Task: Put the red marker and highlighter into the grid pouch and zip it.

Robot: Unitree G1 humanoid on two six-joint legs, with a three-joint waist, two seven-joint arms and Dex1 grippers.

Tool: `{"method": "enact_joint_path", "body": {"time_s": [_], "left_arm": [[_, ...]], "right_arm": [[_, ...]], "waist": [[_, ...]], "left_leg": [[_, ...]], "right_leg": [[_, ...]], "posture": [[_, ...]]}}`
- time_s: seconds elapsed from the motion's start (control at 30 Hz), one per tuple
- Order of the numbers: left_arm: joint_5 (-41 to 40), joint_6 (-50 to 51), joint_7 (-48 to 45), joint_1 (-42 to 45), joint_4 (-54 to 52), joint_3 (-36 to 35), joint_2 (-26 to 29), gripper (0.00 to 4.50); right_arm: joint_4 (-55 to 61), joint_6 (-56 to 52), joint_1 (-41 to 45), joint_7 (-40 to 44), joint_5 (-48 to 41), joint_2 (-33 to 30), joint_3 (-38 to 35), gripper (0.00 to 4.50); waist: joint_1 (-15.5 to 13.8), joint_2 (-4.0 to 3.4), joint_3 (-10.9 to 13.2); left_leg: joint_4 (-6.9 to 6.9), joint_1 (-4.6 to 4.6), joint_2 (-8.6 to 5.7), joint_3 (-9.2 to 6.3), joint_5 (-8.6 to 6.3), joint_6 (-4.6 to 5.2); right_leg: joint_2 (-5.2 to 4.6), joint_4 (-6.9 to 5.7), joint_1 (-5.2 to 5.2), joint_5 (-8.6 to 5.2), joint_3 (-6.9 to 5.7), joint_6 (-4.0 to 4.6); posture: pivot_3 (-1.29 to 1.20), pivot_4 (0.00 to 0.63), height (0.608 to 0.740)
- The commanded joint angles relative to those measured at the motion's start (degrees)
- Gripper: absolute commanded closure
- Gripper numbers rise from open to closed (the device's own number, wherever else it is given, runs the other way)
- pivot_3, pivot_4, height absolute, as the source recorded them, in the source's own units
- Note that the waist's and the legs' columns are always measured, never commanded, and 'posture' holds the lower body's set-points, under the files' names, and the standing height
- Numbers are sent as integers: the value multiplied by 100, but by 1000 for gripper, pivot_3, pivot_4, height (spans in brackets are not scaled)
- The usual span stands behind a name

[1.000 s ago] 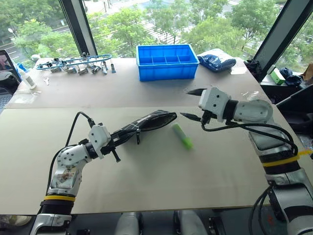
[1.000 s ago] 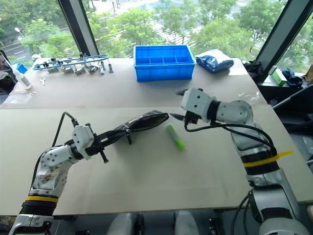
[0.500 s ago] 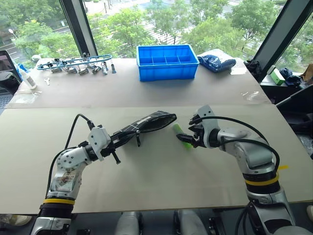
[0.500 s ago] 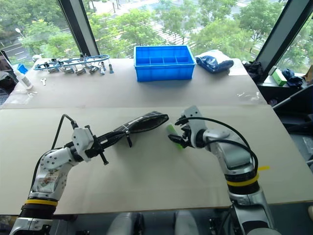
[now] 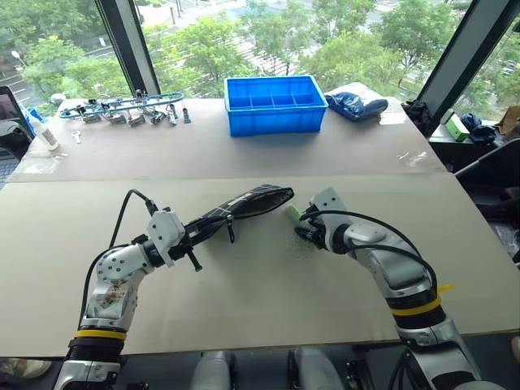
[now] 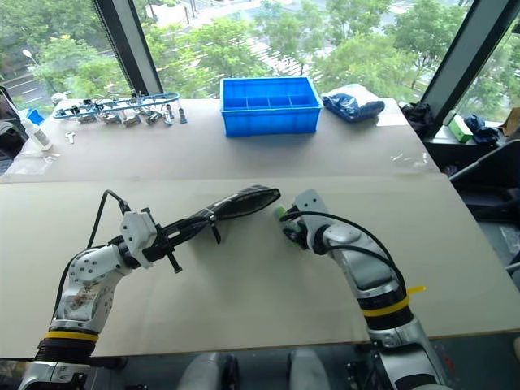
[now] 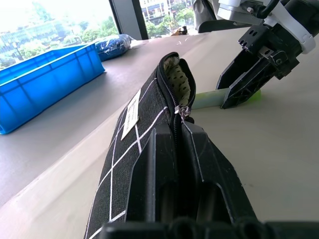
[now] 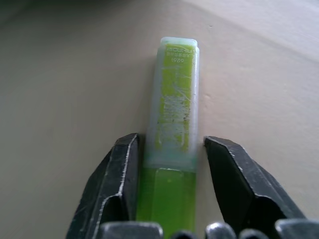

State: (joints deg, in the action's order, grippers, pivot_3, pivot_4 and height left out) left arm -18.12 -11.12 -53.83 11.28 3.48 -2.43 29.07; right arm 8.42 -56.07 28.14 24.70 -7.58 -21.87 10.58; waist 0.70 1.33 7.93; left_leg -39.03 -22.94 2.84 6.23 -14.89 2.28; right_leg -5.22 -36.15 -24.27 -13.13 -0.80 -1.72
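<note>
Since a second ago the right gripper (image 5: 302, 228) has dropped from above the table down onto the highlighter (image 8: 172, 129), and its fingers, which stood wide then, have drawn in around the pen. In the right wrist view the two black fingers (image 8: 115, 184) flank the green body just below the pale cap, with a thin gap on at least one side, so they bracket the pen without clearly pinching it yet. The highlighter lies flat on the table (image 5: 268, 301), just beside the open mouth of the pouch (image 5: 244, 203). The left gripper (image 5: 192, 236) has stayed put, pressed together on the pouch's closed end and holding it up at a slant so the unzipped mouth faces the right arm; the left wrist view shows the zipper parted and the dotted lining inside. The red marker cannot be seen anywhere on the table, and whether it already sits inside the pouch cannot be told. So the task looks roughly at its middle: the highlighter is about to be picked up but is not yet in, and the zipper is still open, leaving the insertion and the zipping to do.
</note>
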Motion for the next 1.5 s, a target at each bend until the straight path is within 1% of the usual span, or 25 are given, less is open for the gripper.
{"method": "enact_joint_path", "body": {"time_s": [0.03, 0.1, 0.13, 0.3, 0.37, 0.43, 0.53, 0.67, 0.83, 1.07, 1.37, 1.5], "left_arm": [[-20, -49, 49, 50, -139, -53, 10, 4500], [-20, -45, 47, 46, -147, -49, 16, 4500], [-23, -42, 48, 45, -152, -49, 18, 4500], [-32, -23, 36, 64, -147, -49, 38, 4500], [-28, -22, 27, 69, -142, -45, 46, 4500], [-28, -20, 18, 85, -130, -39, 51, 4500], [-30, -20, 13, 90, -127, -33, 51, 4500], [-33, -24, 13, 99, -117, -33, 46, 4500], [-32, -32, 24, 69, -137, -29, 33, 4500], [-49, -25, 9, 67, -145, -43, 50, 4500], [-49, -2, -60, 190, -69, -2, 42, 4500], [-46, -1, -118, 265, 2, 15, 34, 4500]], "right_arm": [[6, -42, -63, 35, -64, -103, -208, 3460], [-7, -3, -7, 164, -54, -275, -174, 3460], [22, 196, 12, 271, 40, -459, -73, 3460], [130, 1963, 426, 650, 525, -1332, -85, 3460], [160, 2800, 625, 841, 860, -1739, 37, 3460], [477, 3633, 738, 1420, 1045, -2164, 288, 3460], [631, 4314, 820, 1816, 1341, -2400, 604, 3460], [471, 4917, 917, 1871, 1871, -2413, 838, 3460], [113, 5592, 960, 1834, 2449, -2241, 1168, 3460], [-239, 6161, 931, 1797, 2929, -2090, 1243, 3460], [-894, 6484, 1511, 1674, 3421, -1302, 1510, 3460], [-1070, 6879, 1720, 1762, 3506, -1044, 1688, 3460]], "waist": [[-5, 0, 0], [-8, 0, 0], [-14, 0, 0], [-1, -3, 2], [13, -4, 3], [20, -4, 3], [26, -3, 3], [8, -3, 3], [-24, -2, 3], [-12, -3, 3], [5, -3, 3], [1, -3, 3]], "left_leg": [[0, -1, 0, 0, 0, 0], [0, -1, -1, 0, 0, 0], [0, -2, -1, 0, 0, 0], [0, -13, -3, 1, -1, 2], [1, -17, -2, 1, -1, 2], [5, -16, 0, 1, -1, 2], [9, -12, 4, 0, -1, 2], [4, -14, 2, 4, -1, 2], [-3, -18, -1, 5, -1, 2], [-2, -17, -1, 7, -1, 1], [-2, -16, 1, 9, 1, -2], [-2, -17, 0, 10, 2, -3]], "right_leg": [[-1, 1, 0, 0, 0, 0], [-1, 1, 0, 0, 0, 0], [-1, 2, -1, 0, -1, 0], [-3, 6, -12, 1, 1, -2], [0, 5, -18, 1, 2, -3], [4, 6, -20, 0, 4, -2], [8, 10, -18, -2, 3, 0], [2, 10, -15, -1, 2, -2], [-2, 11, -14, 0, 0, -5], [-1, 10, -15, 0, 0, -4], [2, 7, -17, 0, 0, -3], [2, 8, -17, 0, -1, -3]], "posture": [[0, 150, 740], [0, 150, 740], [0, 150, 740], [0, 150, 740], [0, 150, 740], [0, 150, 740], [0, 150, 740], [0, 150, 740], [0, 150, 740], [0, 150, 740], [0, 150, 740], [0, 150, 740]]}}
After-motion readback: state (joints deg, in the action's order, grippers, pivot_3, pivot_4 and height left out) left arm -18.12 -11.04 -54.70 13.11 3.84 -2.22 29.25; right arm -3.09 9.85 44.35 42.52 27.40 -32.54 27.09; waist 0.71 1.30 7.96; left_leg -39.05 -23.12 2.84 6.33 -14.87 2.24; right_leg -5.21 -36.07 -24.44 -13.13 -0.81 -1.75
